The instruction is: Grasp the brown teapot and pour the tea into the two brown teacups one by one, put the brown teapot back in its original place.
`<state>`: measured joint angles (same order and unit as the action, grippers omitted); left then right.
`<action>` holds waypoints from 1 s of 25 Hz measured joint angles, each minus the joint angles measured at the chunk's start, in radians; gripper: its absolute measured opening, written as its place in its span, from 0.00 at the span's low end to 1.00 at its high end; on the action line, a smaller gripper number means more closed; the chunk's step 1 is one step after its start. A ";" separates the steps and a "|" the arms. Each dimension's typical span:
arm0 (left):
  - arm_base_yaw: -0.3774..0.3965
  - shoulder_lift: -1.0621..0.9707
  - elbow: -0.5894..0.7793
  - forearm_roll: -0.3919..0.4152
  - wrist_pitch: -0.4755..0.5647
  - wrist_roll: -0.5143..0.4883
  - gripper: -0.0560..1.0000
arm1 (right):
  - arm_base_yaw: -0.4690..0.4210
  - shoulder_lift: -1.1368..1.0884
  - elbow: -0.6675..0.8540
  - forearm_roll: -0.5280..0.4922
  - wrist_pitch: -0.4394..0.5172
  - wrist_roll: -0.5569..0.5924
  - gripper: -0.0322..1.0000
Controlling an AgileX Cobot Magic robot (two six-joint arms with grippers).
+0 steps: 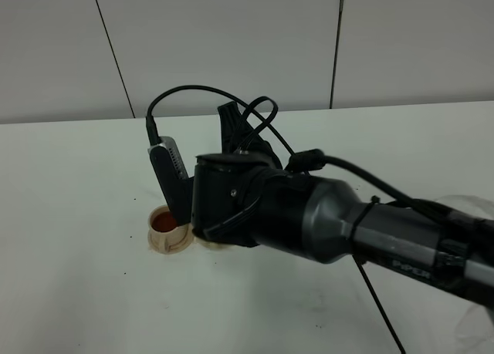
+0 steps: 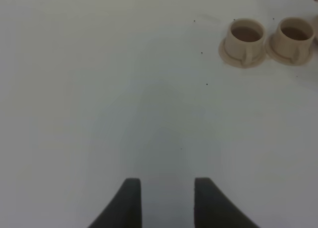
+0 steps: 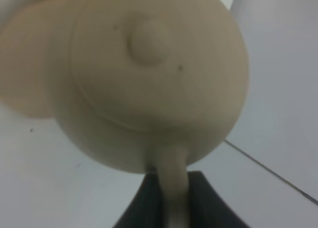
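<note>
Here the right gripper point(image 3: 171, 200) is gripping the brown teapot point(image 3: 149, 74) by its loop handle, the dark jaws closed on either side of the handle strip in the right wrist view, and the pot is hanging close under that camera with its knobbed lid facing the lens. In the high view the right arm is blocking most of the scene: one teacup point(image 1: 167, 227) with reddish tea inside is showing on its saucer just beside the wrist, while the pot itself and the second cup are sitting hidden behind the arm. The left wrist view is showing both teacups point(image 2: 245, 38) side by side on their saucers on the white bench point(image 2: 99, 89), each appearing to hold dark liquid, though the far cup point(image 2: 294, 37) is sitting near the frame edge. The left gripper point(image 2: 168, 203) is hanging over bare bench, well apart from the cups, its jaws parted and empty. Judging from this, pouring looks done or nearly done, and the step in hand is probably levelling the pot and carrying it back to its wide saucer, which is not showing clearly in any view. Doing that well is calling for righting the pot first, keeping the grip firm so the handle is not slipping, and travelling clear of the cups before lowering gently onto the saucer's middle.
</note>
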<state>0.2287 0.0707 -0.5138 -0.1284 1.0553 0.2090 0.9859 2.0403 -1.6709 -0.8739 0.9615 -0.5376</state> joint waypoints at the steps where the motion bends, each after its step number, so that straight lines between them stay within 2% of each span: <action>1: 0.000 0.000 0.000 0.000 0.000 0.000 0.36 | -0.004 -0.010 0.000 0.022 -0.007 -0.019 0.12; 8: 0.000 0.000 0.000 0.000 0.000 0.000 0.36 | -0.079 -0.075 -0.007 0.311 -0.026 -0.184 0.12; 17: 0.000 0.000 0.000 0.000 0.000 0.000 0.36 | -0.184 -0.101 -0.010 0.652 -0.121 -0.335 0.12; 25: 0.000 0.000 0.000 0.000 0.000 0.000 0.36 | -0.259 -0.102 -0.010 0.892 -0.144 -0.499 0.12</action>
<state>0.2287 0.0707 -0.5138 -0.1284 1.0553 0.2090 0.7269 1.9386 -1.6808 0.0184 0.8178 -1.0367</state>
